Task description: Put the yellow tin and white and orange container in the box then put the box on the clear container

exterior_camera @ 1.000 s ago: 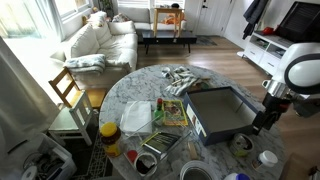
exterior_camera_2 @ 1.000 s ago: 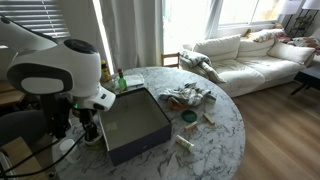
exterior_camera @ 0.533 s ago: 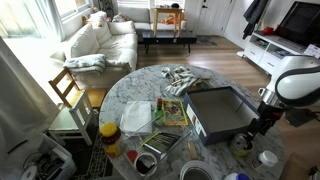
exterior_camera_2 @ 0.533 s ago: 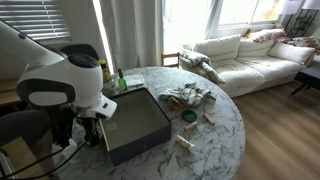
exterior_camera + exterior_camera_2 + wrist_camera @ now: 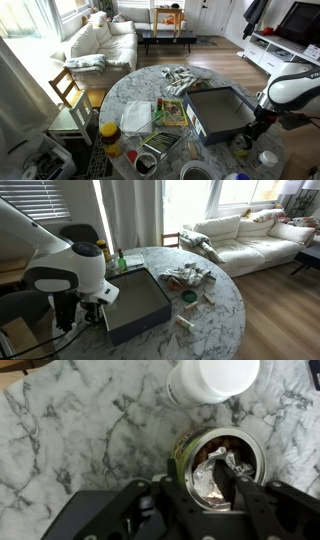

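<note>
Marble tabletop [image 5: 60, 440] is filling my wrist view, my gripper [image 5: 203, 480] hovering at the yellow tin [image 5: 248, 452], just beside the white and orange container [image 5: 213, 378]. I am not seeing whether its jaws are clamping.

No text, label, brand or number can be read in any view. In an exterior view a colourful printed packet [image 5: 173, 112] lies on the marble table [image 5: 130, 88], at about nine o'clock from the box [image 5: 222, 112] — its print is too small to make out. In the wrist view the yellow tin [image 5: 205, 470] and, at its twelve o'clock, the white and orange container [image 5: 214, 378] show no legible lettering.
</note>
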